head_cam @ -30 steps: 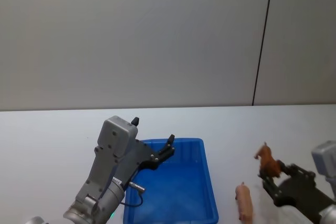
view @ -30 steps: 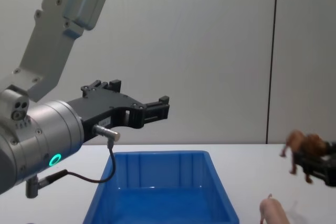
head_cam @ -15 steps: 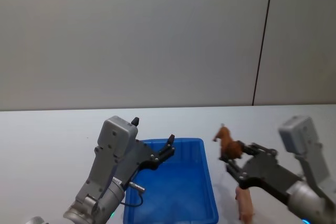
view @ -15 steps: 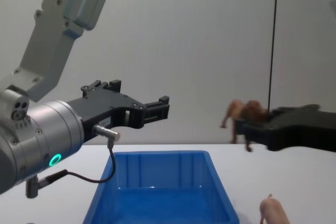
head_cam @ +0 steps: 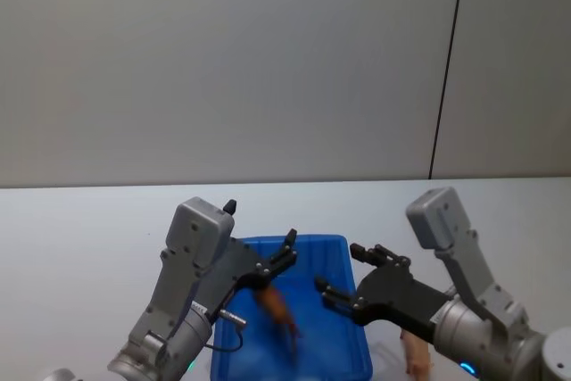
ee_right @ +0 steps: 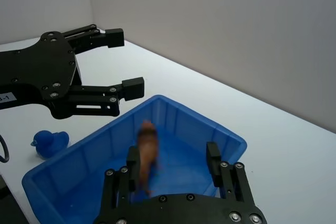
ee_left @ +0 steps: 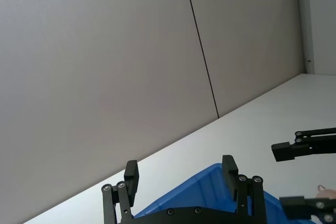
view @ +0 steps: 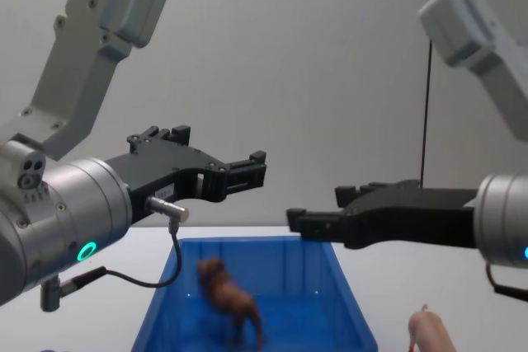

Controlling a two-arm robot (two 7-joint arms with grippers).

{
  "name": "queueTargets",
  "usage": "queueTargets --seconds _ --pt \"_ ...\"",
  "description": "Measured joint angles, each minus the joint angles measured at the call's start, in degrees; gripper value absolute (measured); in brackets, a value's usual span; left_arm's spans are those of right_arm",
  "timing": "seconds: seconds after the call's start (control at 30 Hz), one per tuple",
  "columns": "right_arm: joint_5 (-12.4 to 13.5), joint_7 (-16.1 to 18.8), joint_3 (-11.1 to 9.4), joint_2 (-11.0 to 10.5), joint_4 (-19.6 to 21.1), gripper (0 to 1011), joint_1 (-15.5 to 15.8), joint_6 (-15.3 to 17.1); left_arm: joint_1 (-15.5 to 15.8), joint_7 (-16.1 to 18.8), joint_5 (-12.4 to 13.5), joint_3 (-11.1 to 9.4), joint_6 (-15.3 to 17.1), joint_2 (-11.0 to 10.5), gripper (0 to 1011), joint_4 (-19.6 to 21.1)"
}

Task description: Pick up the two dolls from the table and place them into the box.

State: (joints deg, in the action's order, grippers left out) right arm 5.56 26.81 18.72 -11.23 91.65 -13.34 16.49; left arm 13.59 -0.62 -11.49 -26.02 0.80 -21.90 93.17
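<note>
Lion doll [head_cam: 278, 312] in box [head_cam: 321, 241], pig doll [head_cam: 416, 352] outside

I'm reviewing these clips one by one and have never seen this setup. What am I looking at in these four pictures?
This is a robot with two arms, each ending in a two-fingered gripper. One picture looks down from its head, one looks across from its chest, and two come from the wrists. On the white table stands a blue bin. The reddish-brown lion doll is inside the bin, blurred, so probably moving. The pink pig doll lies on the table to the bin's right. A small blue object sits near the bin. The left gripper and the right gripper hover open above the bin; neither holds anything.
</note>
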Motion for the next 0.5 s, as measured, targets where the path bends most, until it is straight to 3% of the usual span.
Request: queueTargets --seconds 0.3,0.5 --pt "-0.6 0.53 0.36 0.39 -1.54 987 -0.87 0.69 0.0 0.0 0.0 0.0 0.0 0.0 1001 0.0" --pt "-0.61 0.4 -0.13 -0.6 -1.44 1001 -0.38 0.58 0.0 0.0 0.0 0.0 0.0 0.0 1002 0.0"
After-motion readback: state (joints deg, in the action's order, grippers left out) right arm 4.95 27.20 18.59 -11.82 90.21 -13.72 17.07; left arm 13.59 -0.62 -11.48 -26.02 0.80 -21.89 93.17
